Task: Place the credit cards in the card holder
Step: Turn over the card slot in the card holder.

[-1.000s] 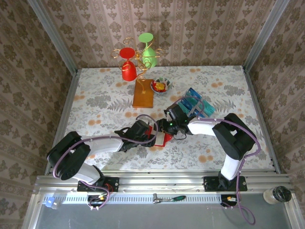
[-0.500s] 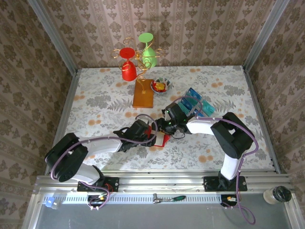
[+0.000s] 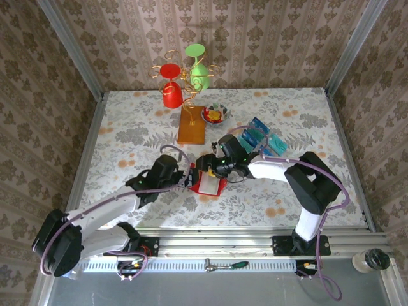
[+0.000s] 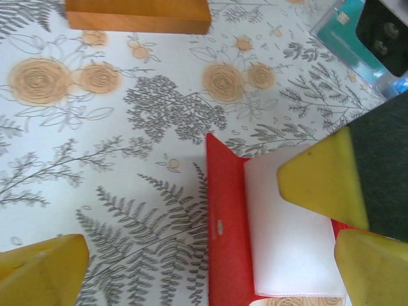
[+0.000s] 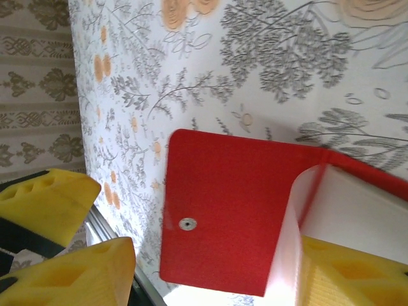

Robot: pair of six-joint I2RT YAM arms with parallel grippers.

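1. Card holder (image 3: 207, 185), seen from overhead, lies open like a book near the middle of the floral bench (image 3: 127, 134), glossy red outside and white inside. The left fingers (image 3: 186, 179) sit at its left edge and the right fingers (image 3: 203, 171) at its far edge. The credit cards (image 3: 258, 136), thin teal rectangles, stand in a clear rack (image 3: 273, 145) well apart to the right. No card looks loaded yet: the opening seems done, and all the loading is left.

2. Over to the left wrist. The left fingers (image 4: 41, 271), blunt yellow wedges, are spread wide on either side of the card holder (image 4: 224, 217) and grip nothing. One of the right fingers (image 4: 319, 182) rests on the smooth white lining. The red flap is flat and shiny, with a small metal stud. A teal card (image 4: 341, 29) peeks in at the far corner, beside an orange base (image 4: 137, 16).

3. On the right wrist, the card holder (image 5: 236, 204) shows a round-cornered red flap with its stud. The right fingers (image 5: 344, 274) stand apart, one tip at the white panel, and clamp nothing visible.
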